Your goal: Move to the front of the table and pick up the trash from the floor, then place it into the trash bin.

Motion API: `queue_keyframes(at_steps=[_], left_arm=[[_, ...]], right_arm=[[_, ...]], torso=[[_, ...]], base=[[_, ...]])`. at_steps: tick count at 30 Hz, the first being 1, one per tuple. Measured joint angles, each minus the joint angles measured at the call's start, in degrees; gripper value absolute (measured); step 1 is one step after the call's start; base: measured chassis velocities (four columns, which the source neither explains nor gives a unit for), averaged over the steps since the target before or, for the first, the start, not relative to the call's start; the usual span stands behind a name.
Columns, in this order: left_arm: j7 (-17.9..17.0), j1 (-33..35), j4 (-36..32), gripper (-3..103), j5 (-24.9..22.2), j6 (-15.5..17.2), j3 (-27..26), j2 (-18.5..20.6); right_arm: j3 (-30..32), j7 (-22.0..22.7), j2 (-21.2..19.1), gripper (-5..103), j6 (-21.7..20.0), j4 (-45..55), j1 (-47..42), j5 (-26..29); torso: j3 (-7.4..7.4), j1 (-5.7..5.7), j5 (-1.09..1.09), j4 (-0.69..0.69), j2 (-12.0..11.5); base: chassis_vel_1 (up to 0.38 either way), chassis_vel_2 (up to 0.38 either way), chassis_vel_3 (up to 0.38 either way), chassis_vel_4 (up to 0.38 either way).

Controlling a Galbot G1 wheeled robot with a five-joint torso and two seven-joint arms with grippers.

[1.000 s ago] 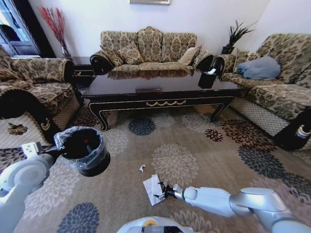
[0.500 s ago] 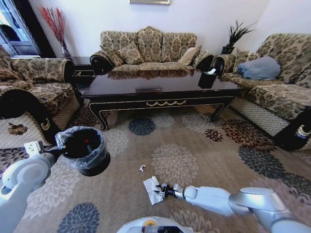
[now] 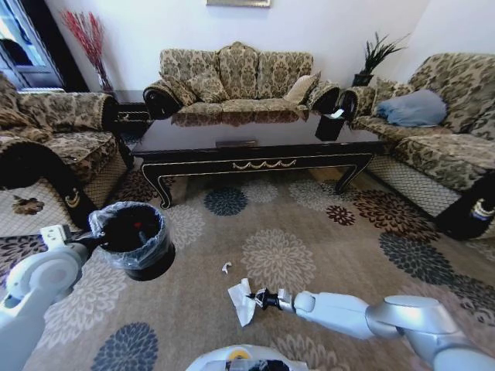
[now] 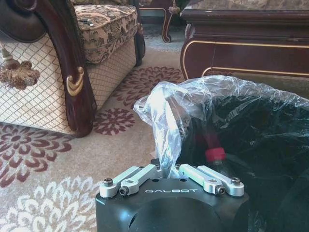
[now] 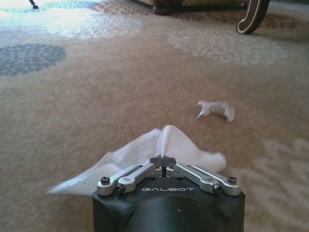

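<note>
Right gripper (image 5: 163, 158): you see its fingertips pinched together on a raised fold of the white paper sheet (image 5: 145, 154), low over the floral carpet (image 3: 325, 247) just in front of the robot's base. Expect the sheet to handle as light, limp and flimsy; it drapes from the pinch, so a hold on a crease or bunched ridge, as here, should serve better than one on a flat edge, and it may flutter or slip if swung fast. The rest of the paper trails on the carpet to both sides of the fingertips. A small white scrap (image 5: 217, 109) lies beyond it, apart from the sheet, toward the coffee table (image 3: 255, 147). Left gripper (image 4: 169, 170): you see it clamped on the clear plastic liner (image 4: 166, 111) at the rim of the black trash bin (image 3: 139, 239), holding the bin at the robot's left, well apart from the paper. A red-capped bottle (image 4: 215, 154) shows inside the bin.
</note>
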Motion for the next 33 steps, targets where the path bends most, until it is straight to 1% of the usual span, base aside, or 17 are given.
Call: queue_keyframes(at_steps=[4, 5, 7, 9, 10, 12, 13, 14, 16, 17, 19, 22, 24, 28, 31, 32, 33], left_arm=[[-0.04, -0.07, -0.01, 3, 0.00, 0.00, 0.08, 0.28], [-0.14, -0.53, -0.09, 3, 0.00, -0.01, 0.59, 0.59], [-0.29, -1.01, -0.33, 3, -0.06, -0.01, 1.20, 0.76], [-0.43, -1.15, -0.43, 3, -0.09, -0.01, 1.43, 0.78], [-0.73, -1.46, -0.87, 3, -0.20, -0.01, 2.02, 0.80], [-0.75, -1.58, -1.29, 3, -0.27, -0.01, 2.42, 0.76], [-0.75, -1.58, -1.29, 3, -0.27, -0.01, 2.42, 0.76], [-0.76, -1.58, -1.40, 3, -0.27, -0.01, 2.55, 0.70], [-0.82, -1.57, -1.57, 3, -0.17, -0.01, 3.04, 0.34], [-0.82, -1.57, -1.57, 3, -0.17, -0.01, 3.04, 0.34], [-0.81, -1.58, -1.70, 3, 0.17, 0.03, 3.68, 0.13], [-0.76, -1.91, -1.78, 3, 0.26, 0.06, 4.21, 0.05], [-0.72, -2.43, -1.69, 3, 0.33, 0.07, 4.82, -0.01], [-0.71, -2.94, -0.95, 3, 0.40, 0.08, 5.46, -0.13], [-0.66, -3.53, 0.11, 3, 0.43, 0.12, 6.05, -0.04], [-0.66, -3.53, 0.11, 3, 0.43, 0.12, 6.05, -0.04], [-0.53, -3.95, 0.57, 3, 0.41, 0.13, 6.26, 0.23]], right_arm=[[0.41, 0.45, -0.48, 0, 0.38, 1.41, 1.21, 0.04], [1.77, 1.90, -1.18, 0, 0.58, 4.37, 3.04, 1.24], [3.30, 3.61, -1.62, 0, 0.54, 7.19, 4.87, 3.21], [3.83, 4.40, -1.77, 0, 0.45, 8.17, 5.62, 3.78], [5.65, 6.93, -2.18, 0, 0.03, 11.18, 7.92, 4.95], [7.46, 9.55, -2.54, 0, -0.62, 14.30, 9.97, 6.15], [7.46, 9.55, -2.54, 0, -0.62, 14.30, 9.97, 6.15], [8.18, 10.66, -2.69, 0, -1.04, 15.73, 10.81, 6.87], [11.10, 14.56, -2.89, 0, -2.58, 20.08, 12.61, 9.02], [11.10, 14.56, -2.89, 0, -2.58, 20.08, 12.61, 9.02], [13.50, 17.03, -2.57, 0, -3.38, 23.00, 13.56, 9.65], [14.81, 18.21, -1.97, 0, -3.74, 24.86, 14.76, 9.84], [15.32, 19.00, -0.89, 0, -4.12, 26.51, 17.00, 10.48], [15.27, 19.07, 1.13, 0, -4.45, 26.96, 20.78, 11.74], [15.70, 18.91, 5.48, 0, -4.63, 25.14, 23.87, 12.49], [15.70, 18.91, 5.48, 0, -4.63, 25.14, 23.87, 12.49], [15.91, 18.87, 8.13, 0, -4.69, 24.11, 25.02, 12.73]], torso=[[0.00, 0.00, 0.00, 0.00, 0.00], [0.00, 0.00, 0.00, 0.00, 0.00], [0.00, 0.00, 0.01, -0.01, 0.00], [0.00, 0.00, 0.00, 0.00, 0.00], [0.00, 0.00, -0.01, 0.01, 0.00], [0.00, 0.00, -0.01, 0.00, 0.00], [0.00, 0.00, -0.01, 0.00, 0.00], [0.00, 0.00, -0.01, 0.01, 0.00], [0.00, 0.01, -0.01, 0.01, 0.00], [0.00, 0.01, -0.01, 0.01, 0.00], [0.00, 0.01, -0.01, 0.00, 0.00], [0.00, 0.01, -0.01, 0.00, 0.00], [0.00, 0.01, 0.00, 0.00, 0.00], [0.00, 0.01, 0.00, -0.01, 0.00], [0.00, 0.01, -0.02, 0.00, 0.00], [0.00, 0.01, -0.02, 0.00, 0.00], [0.01, 0.01, -0.01, 0.00, 0.00]], base=[[0.000, 0.000, 0.000, 0.000], [0.000, 0.000, 0.000, 0.000], [0.000, 0.000, 0.000, 0.000], [0.000, 0.000, 0.000, 0.000], [0.000, 0.000, 0.000, 0.000], [0.000, 0.000, 0.000, 0.000], [0.000, 0.000, 0.000, 0.000], [0.000, 0.000, 0.000, 0.000], [0.000, 0.000, 0.000, 0.000], [0.000, 0.000, 0.000, 0.000], [0.000, 0.000, 0.000, 0.000], [0.000, 0.000, 0.000, 0.000], [0.000, 0.000, 0.000, 0.000], [0.000, 0.000, 0.000, 0.000], [0.000, 0.000, 0.000, 0.000], [0.000, 0.000, 0.000, 0.000], [0.000, 0.000, 0.000, 0.000]])
